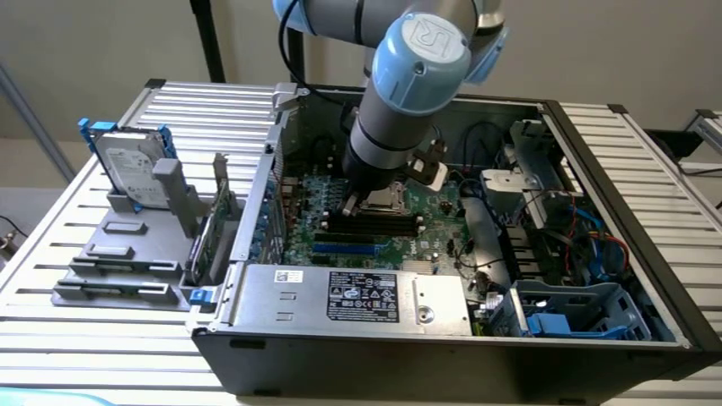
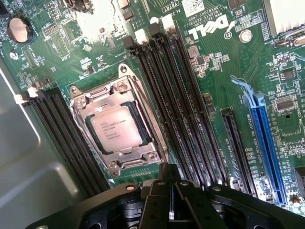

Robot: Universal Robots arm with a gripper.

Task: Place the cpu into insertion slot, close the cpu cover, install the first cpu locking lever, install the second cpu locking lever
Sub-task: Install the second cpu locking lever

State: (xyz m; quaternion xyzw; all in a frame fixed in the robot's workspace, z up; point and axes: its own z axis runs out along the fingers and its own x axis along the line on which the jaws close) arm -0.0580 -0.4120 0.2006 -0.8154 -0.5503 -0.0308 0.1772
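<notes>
Lever stage, as a judgement: chip in, lid down.

Exterior view. Reaching steeply down from above, the arm (image 1: 390,127), into the open computer case (image 1: 631,220) lying on the slatted tabletop (image 1: 68,262). Wrist low over the green motherboard (image 1: 434,228), right at the insertion slot (image 1: 391,200). Crowded all round: memory slots (image 1: 367,224) just beside the socket, power supply (image 1: 350,296) along the near wall, loose cables (image 1: 564,220) and a blue drive bay (image 1: 576,309) toward the exterior view's right. Well apart, outside the case on the exterior view's left, a hard drive (image 1: 127,165) upright in a grey stand (image 1: 118,254).

Wrist view. Seated flat in the socket, the cpu (image 2: 116,131), silver top showing through the window of the cpu cover (image 2: 108,97), itself folded down flat around the chip. Along the side next to the memory slots, a thin locking lever (image 2: 145,107); hooked or not, cannot tell. Gripper (image 2: 165,174) closed up tight, nothing between the fingers, tips hovering near the socket corner. Blue expansion slot (image 2: 267,143) and coin battery (image 2: 18,29) well clear.

Judging from this, any work on the levers calls for a narrow, steady push with the closed tips, kept off the cover window and clear of the memory-slot latches close by.
</notes>
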